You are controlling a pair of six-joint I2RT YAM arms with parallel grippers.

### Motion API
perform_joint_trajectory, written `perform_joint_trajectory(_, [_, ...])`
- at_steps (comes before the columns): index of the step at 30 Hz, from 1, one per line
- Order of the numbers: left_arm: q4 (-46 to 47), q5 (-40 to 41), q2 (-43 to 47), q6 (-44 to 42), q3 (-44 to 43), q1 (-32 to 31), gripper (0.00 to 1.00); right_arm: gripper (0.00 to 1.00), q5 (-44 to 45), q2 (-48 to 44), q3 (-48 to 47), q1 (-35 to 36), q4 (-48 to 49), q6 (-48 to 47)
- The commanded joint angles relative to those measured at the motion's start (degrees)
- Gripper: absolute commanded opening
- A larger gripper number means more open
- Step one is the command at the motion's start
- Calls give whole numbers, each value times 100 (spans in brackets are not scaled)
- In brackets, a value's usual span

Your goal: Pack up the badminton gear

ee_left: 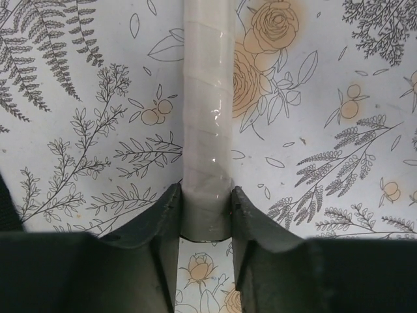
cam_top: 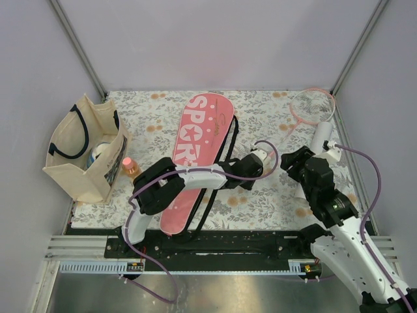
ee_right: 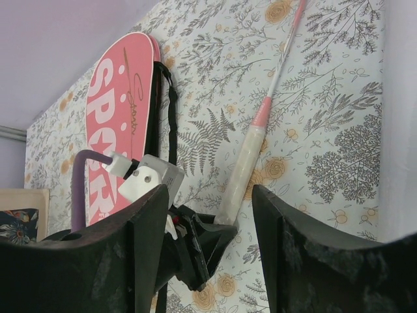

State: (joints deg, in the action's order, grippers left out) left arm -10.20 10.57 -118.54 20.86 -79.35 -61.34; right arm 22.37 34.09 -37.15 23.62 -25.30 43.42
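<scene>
The left gripper (ee_left: 205, 197) is clamped on the butt end of a racket (ee_right: 246, 163). In the left wrist view both dark fingers (ee_left: 163, 222) press against the sides of its white wrapped handle (ee_left: 207, 124), which runs straight up the middle of the frame over the floral table cover (cam_top: 260, 104). The right wrist view shows the same grip from the side. The handle rises from the lower centre toward the upper right, turning into a thin pink shaft that lies flat on the cloth. From above, the racket's pink-framed head sits in the upper right corner of the table, and the left arm reaches across from the lower left toward the centre right. The right gripper (ee_right: 208, 195) hovers just right of the left one with its jaws apart and nothing between them. The pink cover lettered "SPORT" (cam_top: 199, 140) lies slantwise in the middle of the table, its black strap (ee_right: 171, 111) trailing along its right edge, near the held handle but not touching it. A beige tote bag (cam_top: 81, 173) stands at the left edge, with a small orange bottle (cam_top: 130, 167) just beside it.
</scene>
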Motion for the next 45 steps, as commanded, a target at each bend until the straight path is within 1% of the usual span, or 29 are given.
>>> perform_joint_trajectory(1, [140, 94, 199, 199, 331, -27, 21, 63, 137, -8, 163, -24, 279, -53])
perform_joint_trajectory(3, [132, 165, 497, 277, 560, -18, 11, 64, -39, 185, 234, -24, 446, -158])
perform_joint_trajectory(6, [-131, 305, 840, 488, 754, -9, 1, 65, -460, 449, 444, -24, 1068, -360])
perform_joint_trajectory(9, [-430, 306, 1227, 813, 938, 43, 0, 66, -786, 713, 778, -50, 1833, -448])
perform_joint_trajectory(11, [-405, 201, 1525, 1033, 1166, 113, 0, 67, -970, 958, 884, -76, 2211, -448])
perform_joint_trajectory(13, [-221, -45, 1886, 1305, 1526, 210, 0, 69, -1295, 1248, 1007, -173, 2755, -422])
perform_joint_trajectory(16, [218, -660, 2405, 1727, 2080, 385, 0, 73, -2041, 1872, 1192, -375, 3547, -142])
perform_joint_trajectory(20, [641, -1222, 2923, 2097, 2529, 509, 0, 75, -2622, 2698, 1280, -542, 4741, 341])
perform_joint_trajectory(27, [765, -1496, 3337, 2264, 2767, 527, 0, 73, -3466, 4613, 1237, -718, 6930, 1633])
perform_joint_trajectory(32, [809, -1558, 3478, 2326, 2864, 527, 0, 68, -3661, 5721, 1052, -718, 7907, 2293])
perform_joint_trajectory(34, [817, -1593, 3496, 2343, 2873, 527, 0, 65, -3713, 6012, 999, -718, 8189, 2408])
perform_joint_trajectory(37, [861, -1637, 3505, 2378, 2899, 527, 0, 54, -3766, 6329, 1042, -718, 8619, 2531])
perform_joint_trajectory(39, [861, -1628, 3487, 2413, 2908, 527, 0, 39, -3731, 6426, 1139, -718, 8927, 2601])
perform_joint_trajectory(41, [809, -1567, 3478, 2475, 2908, 527, 2, 28, -3644, 6461, 1227, -718, 9077, 2645])
perform_joint_trajectory(42, [774, -1523, 3496, 2519, 2917, 527, 7, 22, -3600, 6462, 1253, -718, 9121, 2645])
perform_joint_trajectory(43, [782, -1505, 3504, 2563, 2951, 518, 16, 14, -3582, 6453, 1280, -718, 9113, 2637])
perform_joint_trajectory(44, [774, -1514, 3531, 2581, 2978, 518, 27, 7, -3590, 6444, 1271, -727, 9104, 2637])
perform_joint_trajectory(45, [774, -1505, 3566, 2572, 2996, 509, 38, 1, -3617, 6435, 1280, -736, 9104, 2637])
